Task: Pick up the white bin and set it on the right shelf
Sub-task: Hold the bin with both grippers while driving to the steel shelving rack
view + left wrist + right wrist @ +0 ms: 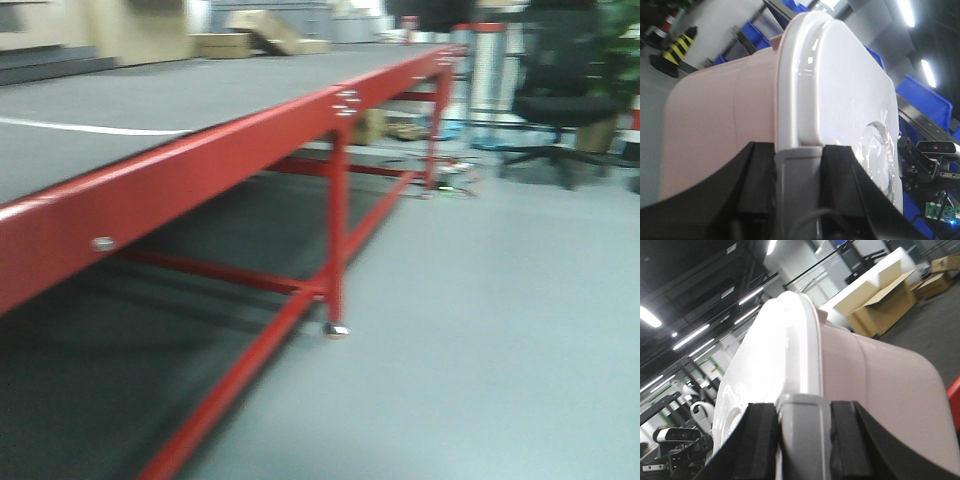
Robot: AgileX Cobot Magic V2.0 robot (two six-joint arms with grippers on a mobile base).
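The white bin is a pale pinkish tub with a flat glossy white lid. It fills the left wrist view and also the right wrist view. My left gripper is shut on a grey handle at one end of the bin. My right gripper is shut on the grey handle at the other end. The bin hangs between both grippers, lifted. The right shelf shows behind the bin in the left wrist view. Neither gripper nor the bin shows in the front view.
A red-framed table with a dark mat runs along the left of the front view, its leg on grey floor. A black office chair stands far right. Blue bins on racks and a yellow-black cone are behind.
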